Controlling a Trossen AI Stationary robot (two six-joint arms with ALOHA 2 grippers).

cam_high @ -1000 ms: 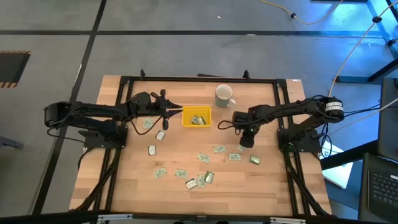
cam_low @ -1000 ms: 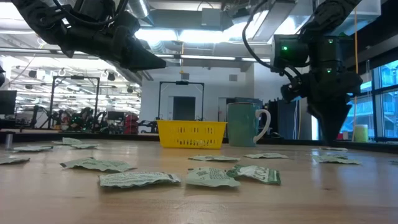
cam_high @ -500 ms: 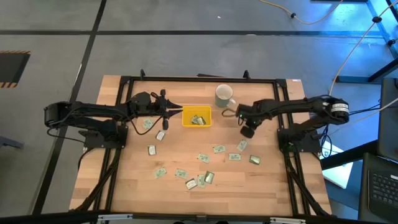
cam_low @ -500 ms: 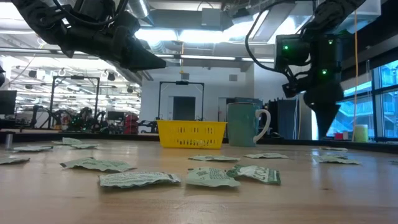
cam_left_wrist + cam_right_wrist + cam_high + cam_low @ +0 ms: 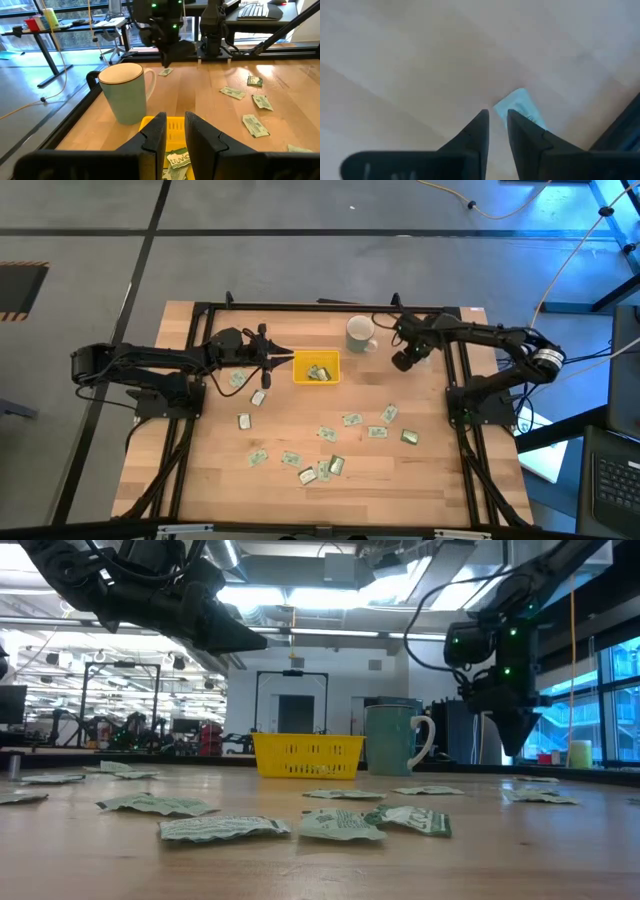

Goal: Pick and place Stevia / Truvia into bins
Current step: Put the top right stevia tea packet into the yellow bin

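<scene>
Several pale green-and-white sachets (image 5: 325, 433) lie flat on the wood, mostly in the near middle (image 5: 345, 825). A few more lie inside the yellow tray (image 5: 297, 368), (image 5: 308, 755), where they show (image 5: 176, 161). My left gripper (image 5: 285, 361), (image 5: 175, 122) hovers at the tray's left rim, fingers slightly apart. My right gripper (image 5: 404, 363), (image 5: 517, 748) points down just above the table, right of the tray. Its fingers (image 5: 498, 114) are narrowly open, with wood showing between them. One sachet (image 5: 165, 71), (image 5: 520, 105) lies on the table just below its tips.
A pale green mug (image 5: 359, 332), (image 5: 395, 740), (image 5: 127, 92) stands at the far side between the tray and my right gripper. A black frame runs along the table's far and side edges. Bare wood lies between the tray and the right gripper.
My right gripper has gone from low among the sachets at the right-middle of the table toward the far edge, rising a little. It now stands right of the mug, and its arm has swung round to reach in from the far side. The sachets lie as before.
</scene>
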